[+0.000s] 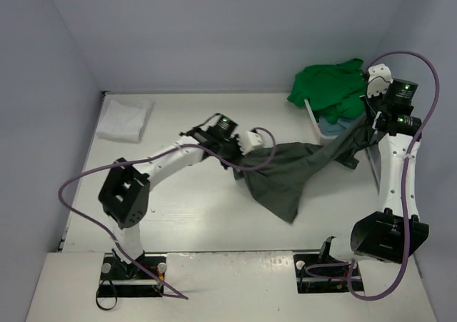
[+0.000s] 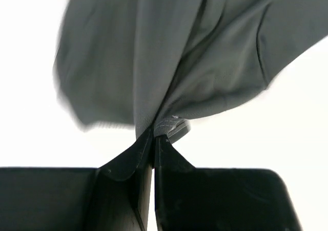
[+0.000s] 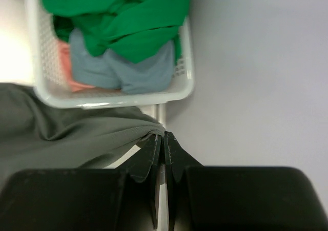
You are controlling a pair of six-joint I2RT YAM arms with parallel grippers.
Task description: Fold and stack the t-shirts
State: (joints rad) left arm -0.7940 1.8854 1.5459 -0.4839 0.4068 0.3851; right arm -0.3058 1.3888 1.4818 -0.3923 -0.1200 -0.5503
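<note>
Hanging between the two arms, the grey shirt (image 1: 285, 175) stretched across the middle and right of the surface (image 1: 178, 208), with its loose lower part drooping to a point toward the near edge. Whether that point touched the surface could not be told from above.

The left pincer (image 2: 154, 139) was pressed together on a gathered edge of the grey shirt. The cloth fanned out from its tips in long folds, and a short bit of stitched hem showed just beside them. The right pincer (image 3: 163, 138) was pinching the opposite end of the same shirt, its tips closed on a thin fold of fabric just in front of the basket (image 3: 113, 97).

The basket stood at the far right of the surface, near the wall. The green shirt (image 1: 328, 86) lay heaped on top and spilled over the rim. Under it, in the right wrist view, the blue shirt (image 3: 128, 72) lay bunched against the basket's near wall, and a pink cloth (image 3: 64, 62) sat beside it at the left.

The white shirt (image 1: 125, 118) lay folded flat at the far left corner of the surface, well apart from both arms and the other shirts.
</note>
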